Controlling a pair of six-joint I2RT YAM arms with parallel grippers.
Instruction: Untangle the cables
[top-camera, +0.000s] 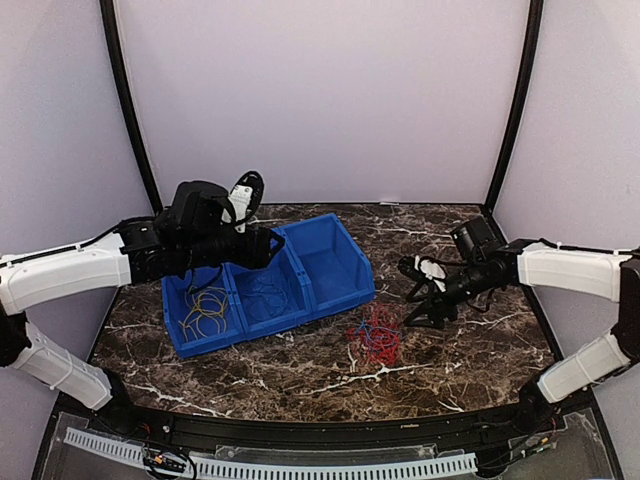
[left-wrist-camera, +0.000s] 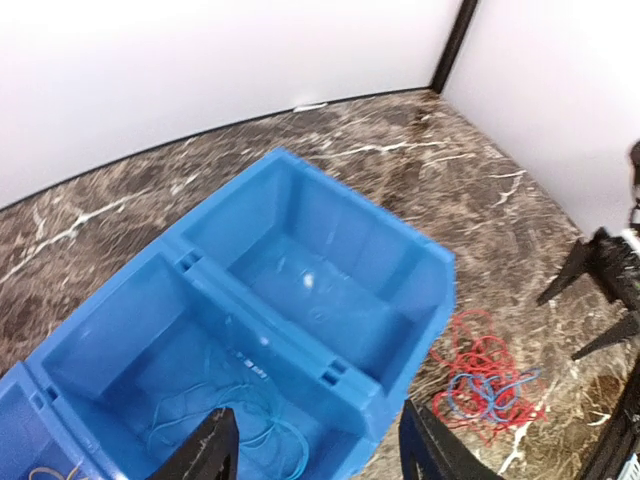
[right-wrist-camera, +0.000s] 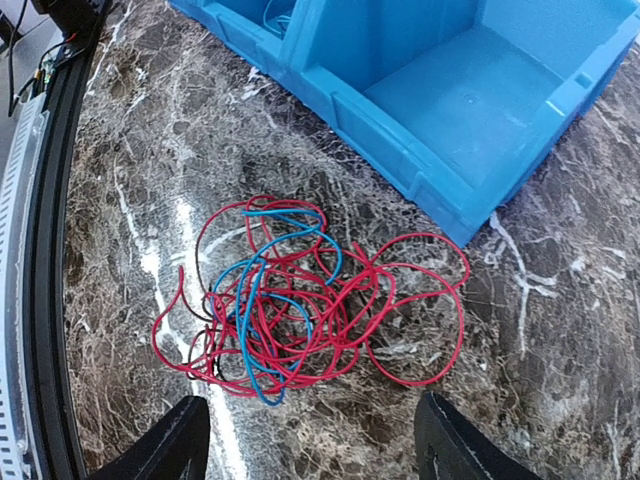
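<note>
A tangle of red and blue cables (top-camera: 375, 335) (right-wrist-camera: 300, 300) (left-wrist-camera: 490, 385) lies on the marble table just right of the blue bins. A loose blue cable (left-wrist-camera: 240, 425) (top-camera: 265, 290) lies in the middle bin, and a bunch of yellow-tan cables (top-camera: 205, 310) fills the left bin. My left gripper (top-camera: 275, 245) (left-wrist-camera: 320, 450) hovers over the middle bin, open and holding nothing. My right gripper (top-camera: 415, 295) (right-wrist-camera: 310, 450) hangs open above the table just to the right of the red and blue tangle, nothing between its fingers.
Three joined blue bins (top-camera: 320, 300) (left-wrist-camera: 420, 270) (right-wrist-camera: 440, 150) sit at the table's centre left; the rightmost compartment (top-camera: 335, 260) holds nothing. Grey walls close off the back and sides. A black rail (right-wrist-camera: 50, 300) runs along the near table edge.
</note>
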